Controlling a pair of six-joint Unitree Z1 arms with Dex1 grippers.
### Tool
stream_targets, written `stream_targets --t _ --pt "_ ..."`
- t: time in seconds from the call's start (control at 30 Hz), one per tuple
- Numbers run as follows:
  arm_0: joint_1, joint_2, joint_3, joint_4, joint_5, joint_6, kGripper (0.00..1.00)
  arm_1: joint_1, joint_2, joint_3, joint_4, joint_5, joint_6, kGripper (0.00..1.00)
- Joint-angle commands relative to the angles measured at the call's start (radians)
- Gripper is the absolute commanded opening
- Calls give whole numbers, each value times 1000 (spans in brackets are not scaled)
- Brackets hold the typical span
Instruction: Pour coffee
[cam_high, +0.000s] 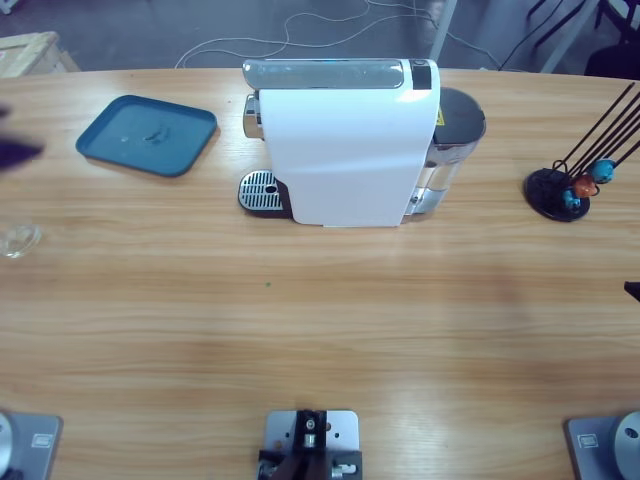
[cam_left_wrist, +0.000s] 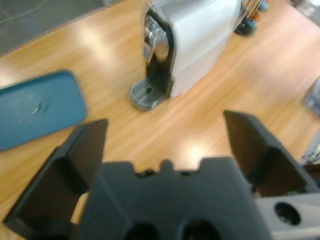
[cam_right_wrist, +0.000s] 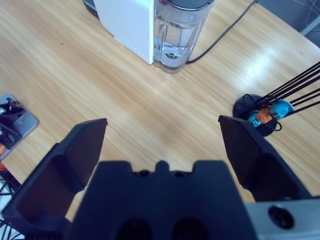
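Your left gripper (cam_left_wrist: 165, 145) stood wide apart and held nothing, raised above the pale wooden surface (cam_high: 330, 330) and looking toward the white boxy coffee machine (cam_left_wrist: 192, 37) with its round metal drip grille (cam_left_wrist: 146, 94). Your right gripper (cam_right_wrist: 162, 142) was equally wide and empty, aimed at the machine's clear plastic water tank (cam_right_wrist: 175, 35) and the black wire capsule stand (cam_right_wrist: 262, 115) with its blue and orange capsules.

The small clear glass tumbler (cam_high: 18, 238) sat at the far left edge of the surface, well apart from the machine. Whether it held coffee you could not tell. Standing so near the edge, it could be knocked off by a clumsy approach, and a tilted grasp might spill it.

The dark teal plastic tray (cam_high: 147, 135) lay flat beside the machine, apparently empty. How full the tank was could not be made out.
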Motion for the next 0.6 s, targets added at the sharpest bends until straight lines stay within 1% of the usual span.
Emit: stream_targets --t 0.03,0.1,0.17,0.23,0.4,0.5,0.53,0.6 --pt "98 396 -280 -29 -147 -297 965 10 20 4 6 -14 -2 1000" --pt "152 464 -282 -100 -276 -438 978 10 19 4 6 -14 -2 1000" --pt "177 527 -282 -139 -387 -549 979 10 19 4 6 -14 -2 1000" --pt "178 571 -280 -168 -447 -578 971 10 19 4 6 -14 -2 1000" --pt "178 668 -282 -182 -514 -596 968 10 18 5 6 -14 -2 1000" --pt "178 704 -285 -200 -520 -594 966 10 10 6 6 -14 -2 1000" --pt "178 708 -288 -207 -516 -594 954 10 8 6 6 -14 -2 1000" --pt "178 714 -293 -224 -510 -594 847 10 7 6 6 -14 -2 1000"
